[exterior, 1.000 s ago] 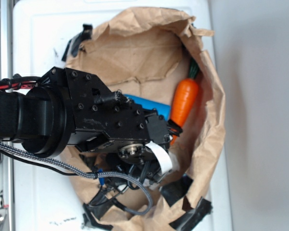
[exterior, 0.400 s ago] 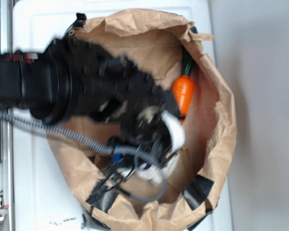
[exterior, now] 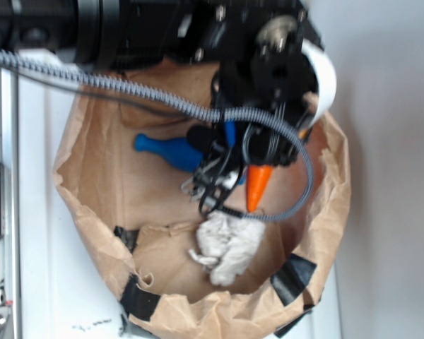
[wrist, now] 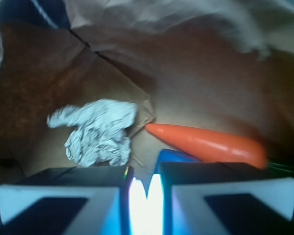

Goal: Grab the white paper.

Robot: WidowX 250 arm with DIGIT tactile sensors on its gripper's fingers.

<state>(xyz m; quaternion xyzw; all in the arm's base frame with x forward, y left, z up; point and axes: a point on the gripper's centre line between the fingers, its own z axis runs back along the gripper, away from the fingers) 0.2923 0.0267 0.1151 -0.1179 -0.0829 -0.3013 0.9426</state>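
- The paper (exterior: 227, 246) (wrist: 95, 131) lies crumpled on the floor of the bag (exterior: 92, 212), near its taped front edge, free of any grip.
- The end effector (wrist: 147, 191) has its fingers nearly together, a thin bright gap between them, holding nothing.
- The carrot (exterior: 257, 186) (wrist: 208, 145) lies just beside the paper, its tip towards it.
- A blue object (exterior: 166, 150) lies deeper in the bag.

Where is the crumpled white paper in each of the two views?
Exterior: the white paper lies low in the middle, on the bag floor.
Wrist: the white paper lies left of centre.
Shared landmark: the orange carrot, its tip pointing toward the paper.
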